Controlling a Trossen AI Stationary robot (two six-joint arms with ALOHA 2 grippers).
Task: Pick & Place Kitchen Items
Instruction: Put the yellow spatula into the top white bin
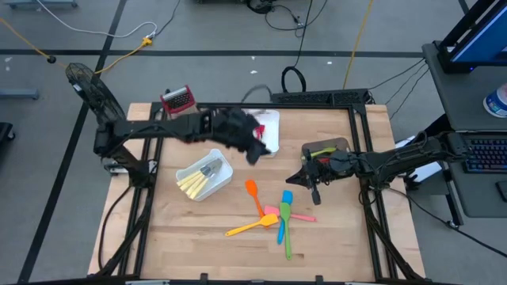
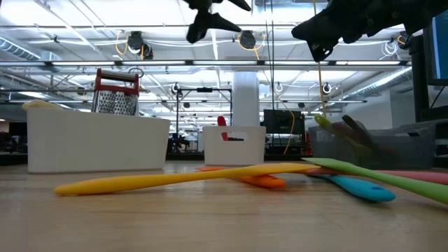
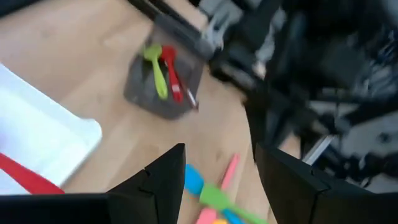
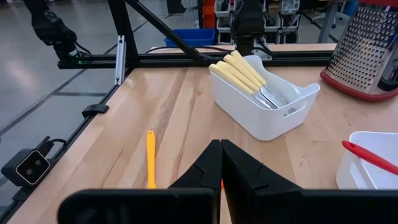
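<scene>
The pale wooden table (image 1: 198, 237) carries three bins that look like sorting stations. A white rectangular bin (image 1: 204, 176) at about nine o'clock from the table's centre holds cream-handled cutlery (image 1: 192, 182). A second white bin (image 1: 269, 131) at twelve o'clock has a red utensil (image 3: 25, 174) in it. A grey bin (image 1: 326, 149) at two o'clock holds a green spoon (image 3: 155, 71) and a red spoon (image 3: 171, 71). This suggests items are being grouped by kind.

Still loose at five o'clock from centre lie a yellow spatula (image 1: 249, 227), an orange spoon (image 1: 253, 194), a blue spatula (image 1: 283, 214), a long green spatula (image 1: 286, 229) and a pink utensil (image 1: 297, 214), overlapping in a fan.

The left arm reaches across from nine o'clock, its gripper (image 1: 255, 150) raised beside the second white bin, jaws apart and empty. The right gripper (image 1: 310, 179) extends from three o'clock, just past the grey bin, jaws together on nothing. A metal box grater with a red top (image 1: 178, 99) stands at eleven o'clock.
</scene>
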